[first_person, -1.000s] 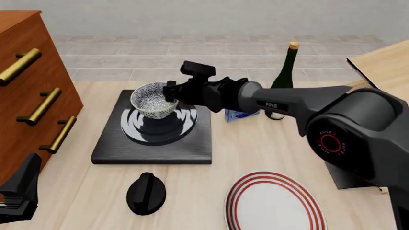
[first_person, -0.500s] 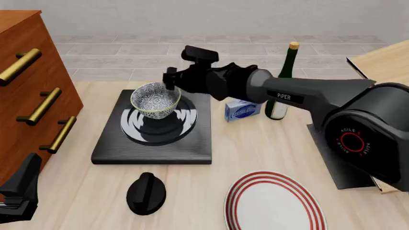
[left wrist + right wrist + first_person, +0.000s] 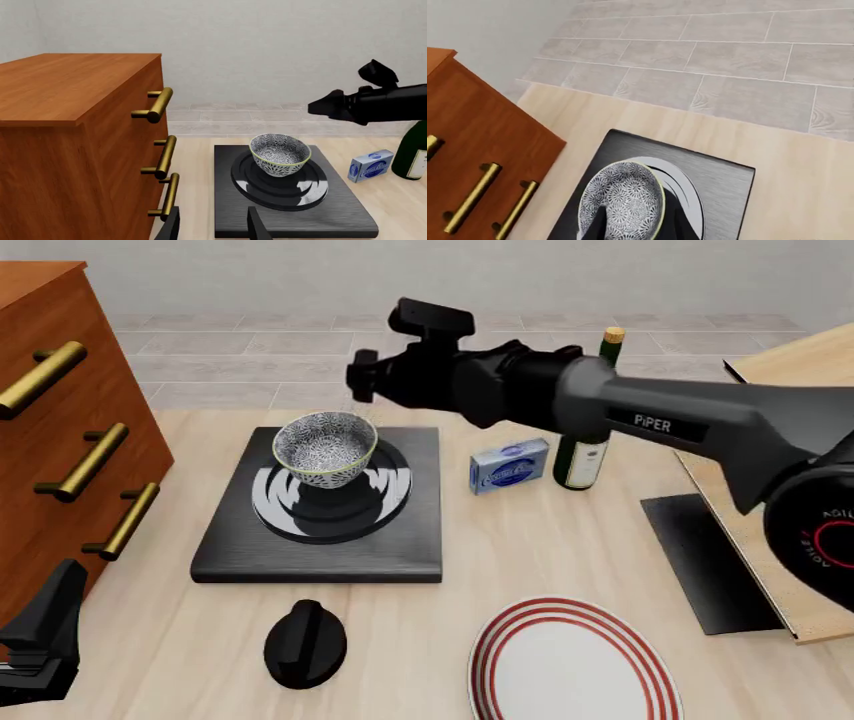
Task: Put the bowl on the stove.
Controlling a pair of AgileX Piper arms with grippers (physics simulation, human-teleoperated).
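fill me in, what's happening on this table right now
The patterned bowl sits upright on the burner rings of the black stove, with nothing gripping it. The right gripper hangs in the air above and just behind the bowl, holding nothing. The left gripper rests low at the near table corner beside the wooden drawers.

Even, bright light is washing over all three views I am seeing, with no blur and no bending at the edges. Glare is streaking the stove (image 3: 320,510) rings in the centre-left of my front view. No clear shadows are sitting under the bowl (image 3: 324,448) or beside the knob (image 3: 306,643) at lower left.
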